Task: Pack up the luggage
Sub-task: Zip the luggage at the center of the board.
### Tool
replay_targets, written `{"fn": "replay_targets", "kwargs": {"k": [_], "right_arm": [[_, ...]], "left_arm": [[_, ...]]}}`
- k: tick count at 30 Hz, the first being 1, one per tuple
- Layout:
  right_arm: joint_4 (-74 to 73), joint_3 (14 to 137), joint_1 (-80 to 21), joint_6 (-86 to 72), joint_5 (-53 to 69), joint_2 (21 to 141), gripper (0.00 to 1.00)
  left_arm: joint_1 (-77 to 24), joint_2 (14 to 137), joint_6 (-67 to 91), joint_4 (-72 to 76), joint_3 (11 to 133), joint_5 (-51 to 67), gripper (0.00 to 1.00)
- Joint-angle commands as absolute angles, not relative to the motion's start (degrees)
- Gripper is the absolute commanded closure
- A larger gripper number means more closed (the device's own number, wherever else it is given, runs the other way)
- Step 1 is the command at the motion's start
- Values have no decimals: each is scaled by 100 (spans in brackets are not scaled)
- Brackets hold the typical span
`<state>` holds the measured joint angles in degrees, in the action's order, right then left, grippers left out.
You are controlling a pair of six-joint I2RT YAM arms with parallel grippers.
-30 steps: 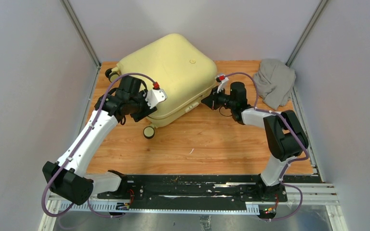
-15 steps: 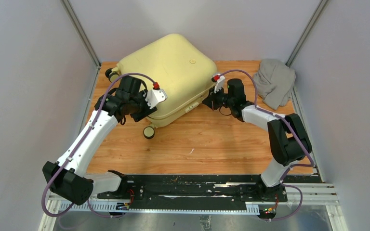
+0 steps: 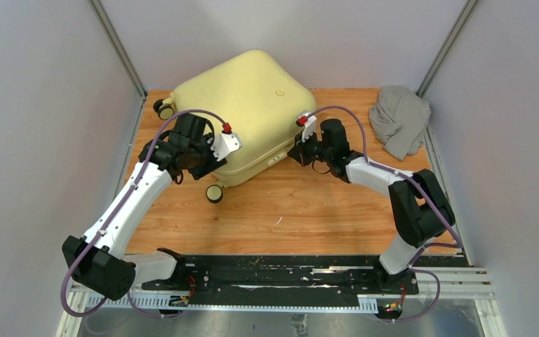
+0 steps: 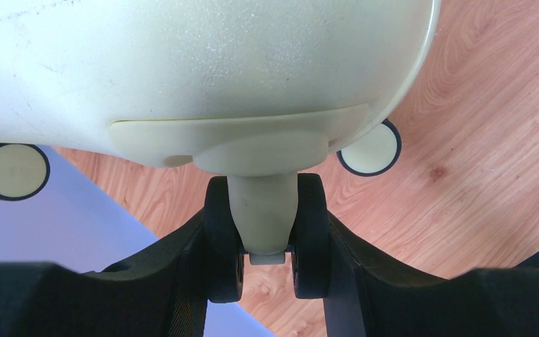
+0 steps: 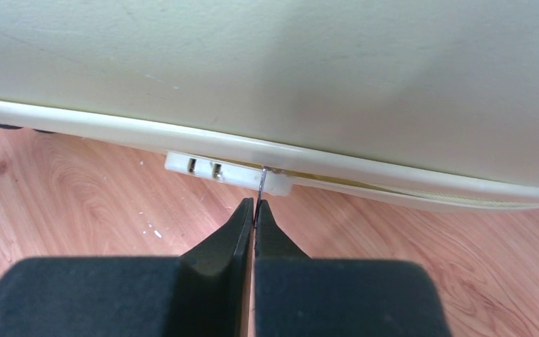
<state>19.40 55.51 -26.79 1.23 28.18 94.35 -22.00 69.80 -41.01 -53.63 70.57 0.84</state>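
Luggage [image 3: 245,98] bears small round mark [image 3: 280,90], possibly logo.

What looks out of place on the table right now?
The grey garment lies crumpled at the far right corner, outside the luggage, which looks closed and sits skewed to the table's edges. The left gripper clamps a wheel mount, the right gripper pinches its zipper pull.

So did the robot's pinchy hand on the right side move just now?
Yes. The right gripper, shut on the zipper pull, has slid left along the front edge of the luggage, farther from the grey cloth, which stayed put.
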Motion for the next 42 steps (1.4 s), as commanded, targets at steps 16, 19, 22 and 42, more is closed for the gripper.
{"fn": "replay_targets", "kwargs": {"k": [16, 19, 22, 42], "right_arm": [[3207, 5032, -4261, -558, 3529, 9217, 100], [3391, 5018, -4490, -696, 3453, 9280, 100], [3602, 5053, -4742, -852, 3353, 9407, 100], [3241, 3705, -4505, -2571, 1714, 8703, 59]], "left_arm": [[-2742, 6893, -4673, -3753, 7220, -330, 100], [-2756, 6925, -4645, -3696, 7341, -345, 100], [-2798, 6938, -4581, -3705, 7457, -309, 100], [-2962, 6812, -3516, -4954, 7263, 1274, 50]]}}
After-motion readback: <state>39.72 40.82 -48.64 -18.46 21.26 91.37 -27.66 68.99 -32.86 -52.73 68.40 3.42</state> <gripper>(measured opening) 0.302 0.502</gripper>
